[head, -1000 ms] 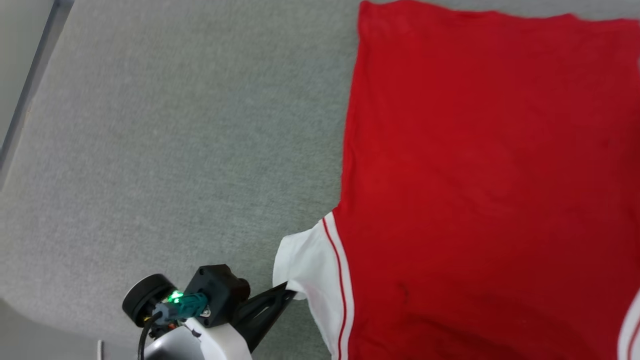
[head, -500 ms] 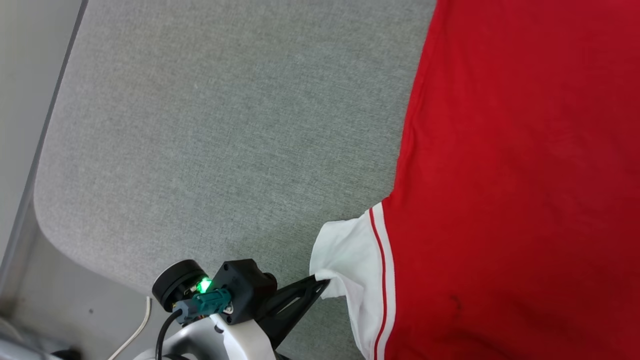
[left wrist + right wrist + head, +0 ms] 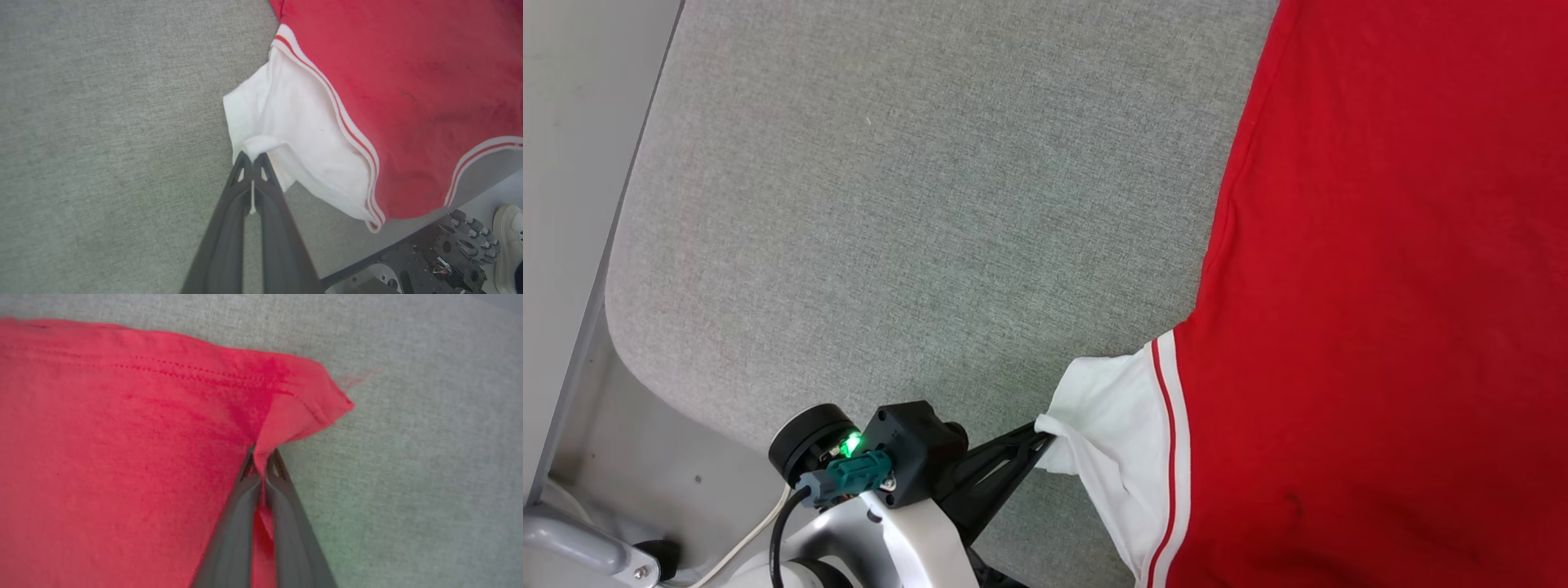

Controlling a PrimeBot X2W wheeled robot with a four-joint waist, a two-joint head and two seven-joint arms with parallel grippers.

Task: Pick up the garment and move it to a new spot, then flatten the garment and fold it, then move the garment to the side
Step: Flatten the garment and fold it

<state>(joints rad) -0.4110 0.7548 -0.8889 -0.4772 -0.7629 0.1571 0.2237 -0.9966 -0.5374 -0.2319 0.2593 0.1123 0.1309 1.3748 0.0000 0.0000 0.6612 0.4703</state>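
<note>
Left hand (image 3: 1044,430), lower centre of head view: dark fingers pressed together on the edge of the white short sleeve (image 3: 1107,425), fabric drawn to a point there. Sleeve trimmed in a red-white stripe. Red jersey-style garment (image 3: 1380,286) lies plain side up, flat across the right of the grey fabric-covered bench (image 3: 890,204). Right hand (image 3: 261,459), centre of its wrist view: fingers clamped on a folded red hem corner.
</note>
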